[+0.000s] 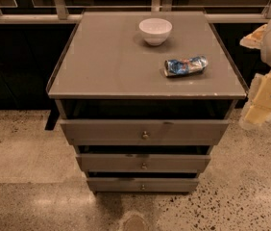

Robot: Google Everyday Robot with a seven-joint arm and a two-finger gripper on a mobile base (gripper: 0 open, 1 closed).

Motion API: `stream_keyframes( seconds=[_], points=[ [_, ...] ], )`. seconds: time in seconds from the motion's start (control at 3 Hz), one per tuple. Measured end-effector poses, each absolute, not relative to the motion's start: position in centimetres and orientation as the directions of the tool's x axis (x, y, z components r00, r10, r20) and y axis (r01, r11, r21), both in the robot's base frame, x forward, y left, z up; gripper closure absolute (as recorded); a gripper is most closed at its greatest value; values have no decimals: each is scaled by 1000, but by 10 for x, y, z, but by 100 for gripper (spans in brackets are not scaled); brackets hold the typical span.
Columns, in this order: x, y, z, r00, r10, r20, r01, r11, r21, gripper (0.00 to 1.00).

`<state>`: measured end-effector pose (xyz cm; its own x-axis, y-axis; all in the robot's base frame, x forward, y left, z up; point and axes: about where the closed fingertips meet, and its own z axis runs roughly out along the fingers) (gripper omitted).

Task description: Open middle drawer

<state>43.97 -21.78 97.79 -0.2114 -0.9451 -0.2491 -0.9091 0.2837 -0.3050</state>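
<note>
A grey cabinet stands in the middle of the view with three drawers stacked in front. The middle drawer is the second front down, flat and grey, with a small round metal knob at its centre. The top drawer sits above it and the bottom drawer below. My arm is at the right edge, cream and white, and the gripper hangs beside the cabinet's right side, higher than the top drawer and clear of the drawers. Its tip is not distinct.
A white bowl and a crumpled blue and white packet lie on the cabinet top. A railing and dark windows run behind the cabinet. Speckled floor spreads on both sides and in front.
</note>
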Motion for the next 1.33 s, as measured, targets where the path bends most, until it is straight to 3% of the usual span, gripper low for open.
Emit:
stream_keyframes(
  seconds=[0.33,0.67,1.0,1.33],
  points=[
    [417,-219,950,-208,-913,-352,-888,327,-323,0],
    [403,-227,875,-282,-826,-488,-869,436,-235,0],
    [421,-224,806,-320,-743,-588,-845,504,-177,0],
    [441,-231,806,-317,-726,-611,-811,541,-223,0]
  ],
)
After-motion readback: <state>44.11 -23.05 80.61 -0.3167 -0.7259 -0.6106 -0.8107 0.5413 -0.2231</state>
